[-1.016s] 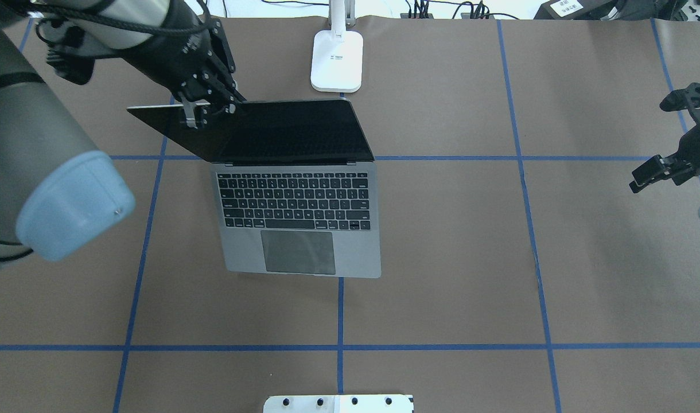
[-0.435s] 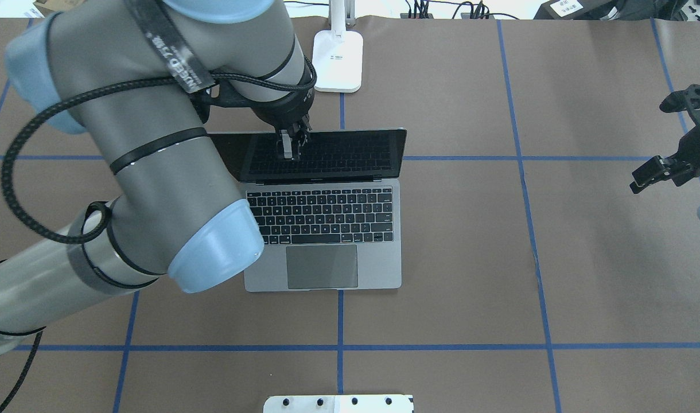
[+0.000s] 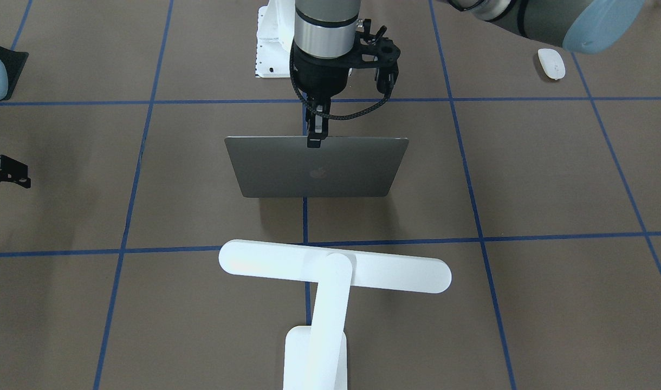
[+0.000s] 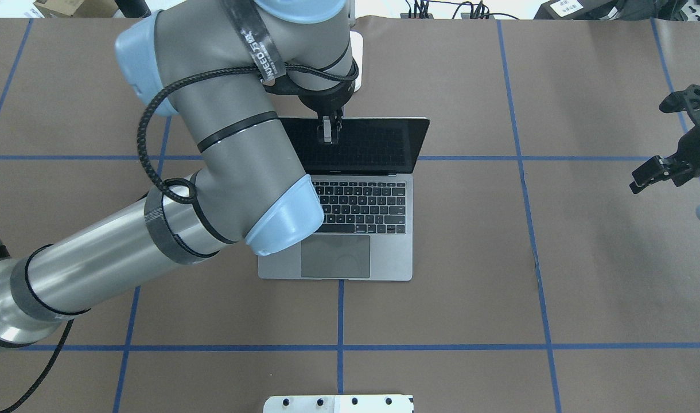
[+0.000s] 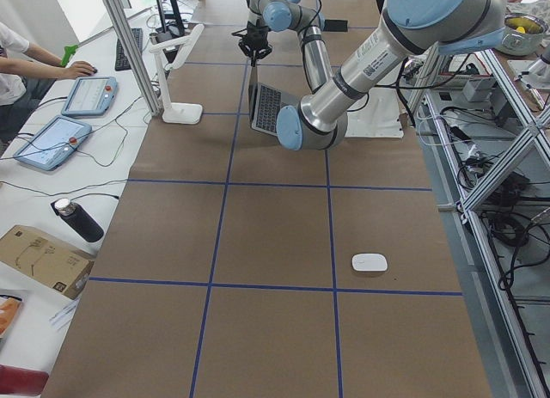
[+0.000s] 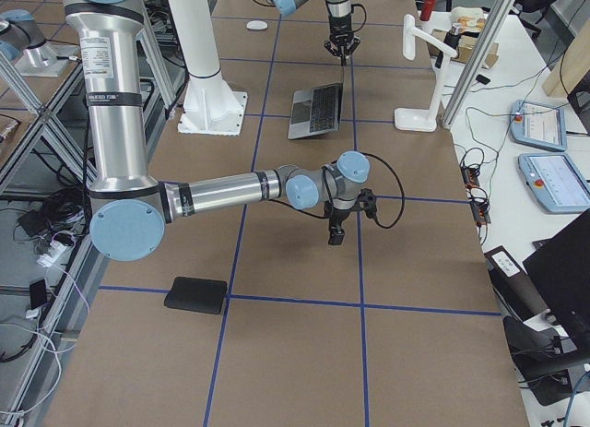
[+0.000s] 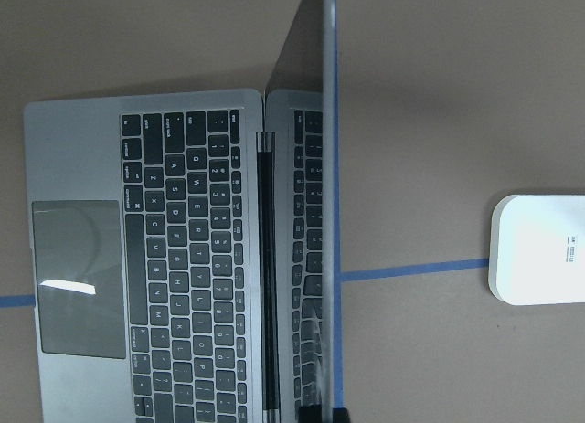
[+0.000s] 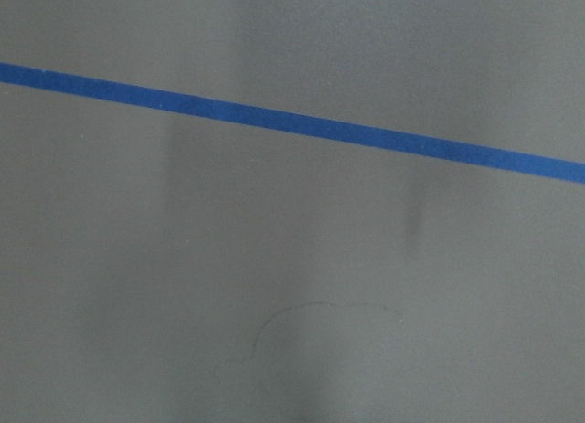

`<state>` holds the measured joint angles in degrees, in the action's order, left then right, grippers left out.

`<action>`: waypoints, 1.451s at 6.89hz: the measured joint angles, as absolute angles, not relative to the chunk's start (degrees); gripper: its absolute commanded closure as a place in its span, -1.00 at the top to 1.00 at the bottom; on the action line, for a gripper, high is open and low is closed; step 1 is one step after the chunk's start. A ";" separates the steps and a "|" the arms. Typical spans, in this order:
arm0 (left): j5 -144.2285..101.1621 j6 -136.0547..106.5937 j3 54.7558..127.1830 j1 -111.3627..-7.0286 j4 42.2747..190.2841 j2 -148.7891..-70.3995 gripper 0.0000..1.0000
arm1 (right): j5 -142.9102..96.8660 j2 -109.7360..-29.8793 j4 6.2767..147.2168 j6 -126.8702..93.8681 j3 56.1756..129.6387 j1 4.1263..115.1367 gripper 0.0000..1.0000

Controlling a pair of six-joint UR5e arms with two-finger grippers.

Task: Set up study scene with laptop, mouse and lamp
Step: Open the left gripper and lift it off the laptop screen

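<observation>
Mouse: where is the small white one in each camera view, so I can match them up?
Front-facing: small white oval mouse at upper right.
Overhead: not in it.
Exterior left: mouse low, right of centre.
Exterior right: mouse at the top, left of centre.
Left wrist: not in it.
Right wrist: not in it.
Shared landmark: open space-grey metal laptop, seen in every view but the right wrist's.

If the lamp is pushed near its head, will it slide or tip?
Probably tip: the lamp carries its long head high over a small base. Pushed at the base, it likely slides upright. The thin arm may flex a little.
</observation>
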<state>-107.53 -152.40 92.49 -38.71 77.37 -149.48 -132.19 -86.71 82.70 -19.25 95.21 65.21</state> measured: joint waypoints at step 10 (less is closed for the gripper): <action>-102.77 -151.92 76.35 -42.40 90.81 -152.87 0.81 | -132.19 -86.25 82.71 -19.25 94.23 65.21 0.98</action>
